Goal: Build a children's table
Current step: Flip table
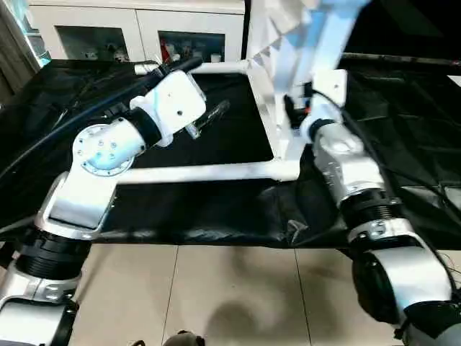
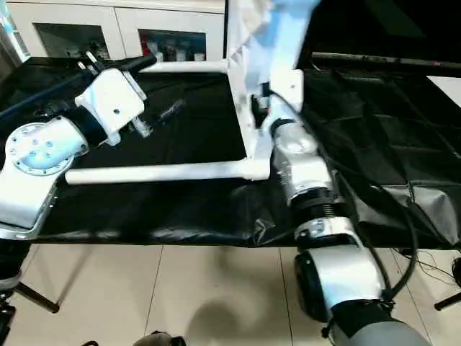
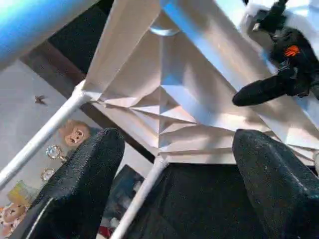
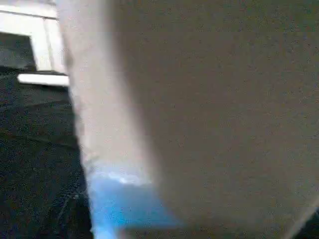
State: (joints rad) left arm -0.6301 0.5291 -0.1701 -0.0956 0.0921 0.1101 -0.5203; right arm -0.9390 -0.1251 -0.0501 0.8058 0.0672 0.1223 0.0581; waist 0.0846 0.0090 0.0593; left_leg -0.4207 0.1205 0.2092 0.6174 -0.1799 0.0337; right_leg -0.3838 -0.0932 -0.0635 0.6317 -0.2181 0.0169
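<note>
The children's table stands on its side on the black cloth, its white top [image 1: 277, 79] upright with the ribbed underside [image 3: 169, 99] facing left. Two white legs stick out to the left from its corner sockets, one near the front [image 1: 209, 172] and one at the back [image 1: 220, 68]. A further leg [image 1: 328, 25] rises toward the camera, blurred. My left gripper [image 3: 177, 139] hovers open to the left of the underside, with nothing between its fingers [image 3: 84, 184]. My right gripper [image 1: 297, 108] is at the top's front edge, whose white surface [image 4: 209, 99] lies close in front of it.
A black cloth [image 1: 216, 209] covers the work surface, and its front edge drops to a tiled floor [image 1: 230, 295]. A white cabinet with glass doors [image 1: 137, 29] stands at the back. Black cables [image 1: 65, 115] run along my left arm.
</note>
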